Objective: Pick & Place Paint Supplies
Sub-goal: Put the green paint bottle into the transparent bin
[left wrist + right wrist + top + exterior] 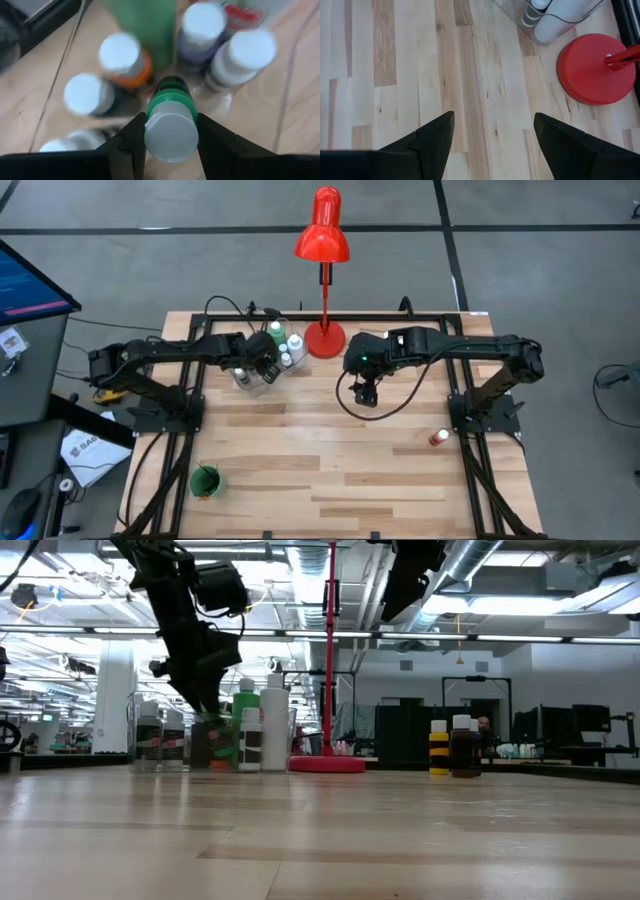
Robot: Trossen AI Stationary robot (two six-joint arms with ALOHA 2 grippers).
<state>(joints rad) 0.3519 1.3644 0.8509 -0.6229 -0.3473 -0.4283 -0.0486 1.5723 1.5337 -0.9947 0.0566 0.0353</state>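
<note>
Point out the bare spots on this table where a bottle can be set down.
Bare wood: the wide middle between the green cup and the small red bottle, and the planks below the right gripper. Crowded: the bottle cluster by the lamp base, where the left gripper grips a green bottle.

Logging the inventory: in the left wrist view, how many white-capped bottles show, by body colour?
Green bottle, in left gripper: 1
Orange bottle: 1
Dark bottle: 1
Purple bottle: 1
White bottle: 1
Bottle, body hidden: 1
Total: 6
</note>
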